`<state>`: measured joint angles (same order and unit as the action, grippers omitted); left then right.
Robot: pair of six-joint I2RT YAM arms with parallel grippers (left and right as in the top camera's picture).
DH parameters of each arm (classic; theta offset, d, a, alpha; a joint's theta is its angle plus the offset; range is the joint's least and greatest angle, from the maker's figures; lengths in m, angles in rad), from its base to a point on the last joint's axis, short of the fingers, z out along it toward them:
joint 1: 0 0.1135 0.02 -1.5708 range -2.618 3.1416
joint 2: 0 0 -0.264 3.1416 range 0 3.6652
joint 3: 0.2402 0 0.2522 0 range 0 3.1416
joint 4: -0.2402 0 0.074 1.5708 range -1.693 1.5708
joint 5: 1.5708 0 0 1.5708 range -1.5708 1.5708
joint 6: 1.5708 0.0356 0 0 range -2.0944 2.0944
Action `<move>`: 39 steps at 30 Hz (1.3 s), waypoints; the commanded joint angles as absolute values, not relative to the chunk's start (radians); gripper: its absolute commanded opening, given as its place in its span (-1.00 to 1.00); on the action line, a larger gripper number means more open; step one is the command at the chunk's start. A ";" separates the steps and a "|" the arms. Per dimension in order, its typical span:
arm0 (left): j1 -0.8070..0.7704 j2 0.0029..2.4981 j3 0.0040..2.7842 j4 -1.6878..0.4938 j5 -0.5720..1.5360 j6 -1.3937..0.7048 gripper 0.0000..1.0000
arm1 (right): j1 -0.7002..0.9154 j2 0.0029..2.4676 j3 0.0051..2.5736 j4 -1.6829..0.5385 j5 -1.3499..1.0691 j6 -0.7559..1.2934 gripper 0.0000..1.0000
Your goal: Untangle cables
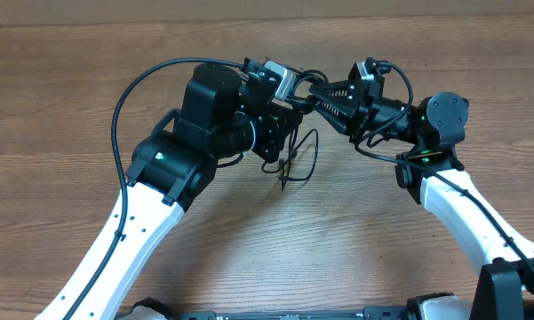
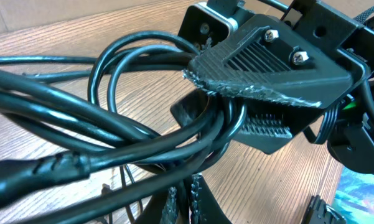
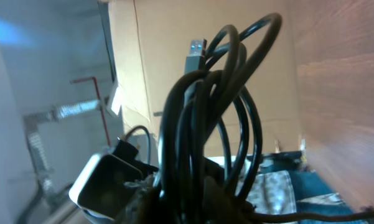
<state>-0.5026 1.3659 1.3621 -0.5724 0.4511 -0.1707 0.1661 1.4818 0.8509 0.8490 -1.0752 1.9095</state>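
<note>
The right pincer (image 2: 202,98) clamps the cables (image 2: 112,124) between narrowly parted jaws. The coiled bundle spills out ahead of its tips. The left pincer (image 2: 185,202), just beneath that bundle, is fully closed; I cannot tell whether it pinches a strand. The cords look light, limp and slick. A single strand near the silver plug (image 3: 196,51), out past the right pincer's tips, seems the best hold.

Two arms of white lower links and black joint housings. A thick black cable (image 1: 115,120) arcs off the left arm (image 1: 147,222); green lights (image 1: 425,158) glow on the right arm (image 1: 453,213). Thin black wires (image 1: 480,222) run along both white links. The right gripper (image 2: 183,92) has black ribbed fingers (image 2: 267,65), rough-edged, fastened with two silver screws (image 2: 271,35).
</note>
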 commanded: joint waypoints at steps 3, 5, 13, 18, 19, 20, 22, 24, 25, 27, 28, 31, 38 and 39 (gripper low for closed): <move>-0.503 1.366 1.363 -0.565 0.449 -0.100 -0.91 | 0.173 1.466 0.872 0.837 -1.092 1.840 -0.26; -0.503 1.364 1.363 -0.567 0.424 -0.100 -0.92 | 0.173 1.466 0.872 0.792 -1.092 1.798 -0.14; -0.427 1.333 1.364 -0.627 0.406 -0.286 -0.92 | 0.130 1.466 0.871 0.630 -1.040 1.694 0.12; -0.266 1.327 1.363 -0.669 0.795 -0.319 -0.92 | 0.107 1.466 0.871 0.630 -1.011 1.697 0.14; -0.249 1.327 1.363 -0.675 0.836 -0.319 -0.91 | 0.108 1.466 0.871 0.631 -1.008 1.697 0.14; -0.231 1.327 1.363 -0.678 0.873 -0.319 -0.91 | 0.112 1.466 0.871 0.631 -1.007 1.696 0.13; -0.220 1.328 1.363 -0.675 0.928 -0.318 -0.92 | 0.120 1.466 0.871 0.635 -1.008 1.696 0.14; -0.220 1.327 1.363 -0.669 0.960 -0.318 -0.92 | 0.138 1.466 0.871 0.641 -1.011 1.696 0.14; -0.220 1.327 1.363 -0.666 0.977 -0.318 -0.91 | 0.146 1.466 0.871 0.642 -1.011 1.697 0.13; -0.220 1.327 1.363 -0.661 0.995 -0.318 -0.91 | 0.155 1.466 0.871 0.648 -1.010 1.701 0.12; -0.220 1.327 1.363 -0.658 1.001 -0.319 -0.92 | 0.159 1.466 0.871 0.650 -1.008 1.702 0.09; -0.220 1.327 1.363 -0.653 0.999 -0.347 -0.91 | 0.165 1.466 0.871 0.664 -1.007 1.744 -0.09; -0.220 1.328 1.363 -0.619 0.984 -0.427 -0.91 | 0.165 1.466 0.871 0.791 -1.003 1.818 -0.47; -0.220 1.328 1.363 -0.617 0.984 -0.427 -0.91 | 0.165 1.466 0.871 0.799 -1.004 1.829 -0.47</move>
